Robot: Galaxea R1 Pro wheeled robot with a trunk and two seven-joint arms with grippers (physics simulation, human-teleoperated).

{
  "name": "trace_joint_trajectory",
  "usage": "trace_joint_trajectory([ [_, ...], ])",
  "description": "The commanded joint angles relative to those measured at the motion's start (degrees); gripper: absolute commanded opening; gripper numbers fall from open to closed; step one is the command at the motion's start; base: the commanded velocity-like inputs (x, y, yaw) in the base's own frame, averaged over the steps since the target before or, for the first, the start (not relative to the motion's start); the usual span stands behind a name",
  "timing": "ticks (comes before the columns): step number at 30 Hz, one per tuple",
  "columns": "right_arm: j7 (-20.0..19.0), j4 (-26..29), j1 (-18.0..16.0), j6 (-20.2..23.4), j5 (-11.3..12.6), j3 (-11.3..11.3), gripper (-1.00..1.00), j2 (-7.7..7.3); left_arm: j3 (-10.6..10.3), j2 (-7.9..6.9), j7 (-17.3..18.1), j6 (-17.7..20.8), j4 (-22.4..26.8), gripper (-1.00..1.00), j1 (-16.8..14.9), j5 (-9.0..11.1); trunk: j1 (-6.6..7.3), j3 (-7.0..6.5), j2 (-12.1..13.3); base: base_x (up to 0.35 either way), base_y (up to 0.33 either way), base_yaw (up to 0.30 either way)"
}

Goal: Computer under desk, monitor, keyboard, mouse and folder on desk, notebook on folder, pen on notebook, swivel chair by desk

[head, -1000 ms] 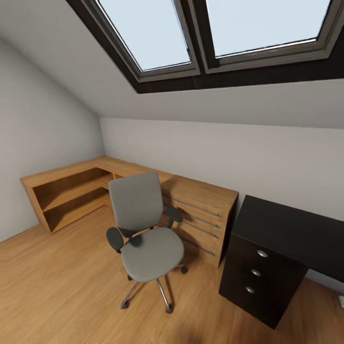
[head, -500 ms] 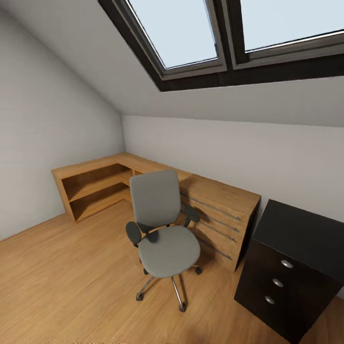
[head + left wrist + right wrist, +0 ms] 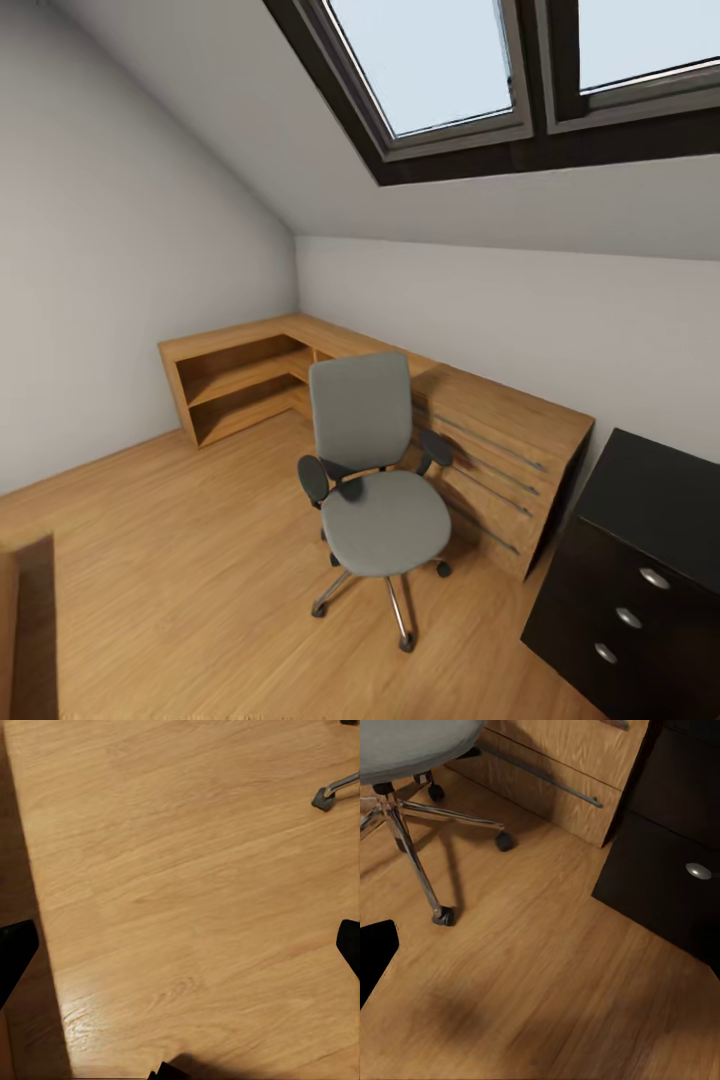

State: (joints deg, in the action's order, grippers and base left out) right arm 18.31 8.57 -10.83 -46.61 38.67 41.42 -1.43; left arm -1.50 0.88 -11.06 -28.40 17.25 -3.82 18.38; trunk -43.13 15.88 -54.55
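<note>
Wood floor [image 3: 190, 560] everywhere, light planks under sloped grey walls with two dark-framed skylights [image 3: 440, 70] up top. The left claw [image 3: 180, 945] hangs over bare boards, its fingertips [image 3: 15, 949] sitting far apart at opposite edges of its own camera view, so it's spread wide with nothing between them. One chrome chair leg tip [image 3: 330, 793] pokes in a good way out past that claw. For the right claw [image 3: 540, 960] I only catch one dark fingertip [image 3: 376, 945] plus a sliver at the far edge, so it seems spread too, gripping nothing. Ahead of it stands the swivel chair [image 3: 375, 480]: grey seat bare, chrome star base on castors, parked on the floor. Just behind the chair is the light wooden dresser [image 3: 500, 450] with long bar handles. The black desk [image 3: 650, 540], with its round silver knobs, sits off to the right claw's side, beside the dresser. Open wooden shelves [image 3: 240, 385] fill the far corner.
</note>
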Motion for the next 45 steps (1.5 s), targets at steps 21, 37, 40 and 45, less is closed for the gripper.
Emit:
trace_joint_trajectory([
  [21,0.6,-2.7,-5.6,0.5,0.1,0.3,1.00,-0.21,-0.3,-0.02,-0.4,-0.1,-0.1,1.00,0.0,-0.2,0.00,1.41,-0.1,0.000,0.000,0.212],
  [37,0.4,-3.7,-5.6,0.5,-0.3,0.8,1.00,0.09,-0.4,-0.43,-0.3,0.0,-0.1,1.00,0.0,-0.3,0.00,2.10,-0.1,0.000,0.000,0.122],
  [40,0.5,-3.7,-5.6,0.4,-0.3,0.9,1.00,0.24,-0.4,-0.49,-0.3,0.0,-0.1,1.00,0.0,-0.3,0.00,2.11,-0.1,0.000,-0.004,0.112],
  [45,0.5,-3.7,-5.6,0.4,-0.2,0.9,1.00,0.29,-0.5,-0.51,-0.3,0.2,-0.1,1.00,0.0,-0.3,0.00,2.11,-0.1,0.093,-0.138,0.228],
])
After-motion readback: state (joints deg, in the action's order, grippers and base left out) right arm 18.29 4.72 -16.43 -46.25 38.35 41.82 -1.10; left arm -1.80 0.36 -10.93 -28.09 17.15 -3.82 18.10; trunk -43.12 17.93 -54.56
